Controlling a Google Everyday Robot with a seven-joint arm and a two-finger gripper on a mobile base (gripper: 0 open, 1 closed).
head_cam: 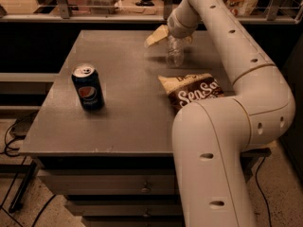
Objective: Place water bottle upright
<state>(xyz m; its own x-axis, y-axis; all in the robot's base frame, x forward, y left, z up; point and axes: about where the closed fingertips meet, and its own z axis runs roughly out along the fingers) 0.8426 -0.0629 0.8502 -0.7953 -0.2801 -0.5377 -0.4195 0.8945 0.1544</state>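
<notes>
Worktop: flat matte grey rectangular tabletop [128, 117], smooth, square front edge, drawer fronts [142, 188] below it.
Water bottle: small clear colourless plastic bottle [174, 55], ribbed crinkly body, lying on its side near the far edge, right of centre. The top is hidden under the gripper, so I can't see the cap.
Gripper: cream two-finger gripper [173, 37] directly over the bottle top, reaching in from the far right corner. Jaws are spread wider than the bottle. The pale yellow left finger [156, 35] sticks out clear of the bottle on its left, and only a sliver of the other finger shows on the right. It grips nothing that I can see.
Arm: smooth cream plastic tubular arm [246, 79], rounded joints, small dark holes along the shell. It covers the right edge and the near right corner.
Can: dark blue Pepsi aluminium can [88, 87], glossy cylinder, upright near the left edge, well apart from the bottle.
Bag: brown and cream crinkled snack bag [194, 90] lying flat just in front of the bottle, its right part under the arm.
Open room: bare surface between can and bag, across the far left corner, and along the near edge.
Floor: dark cables [9, 136] on the floor off the left edge.
</notes>
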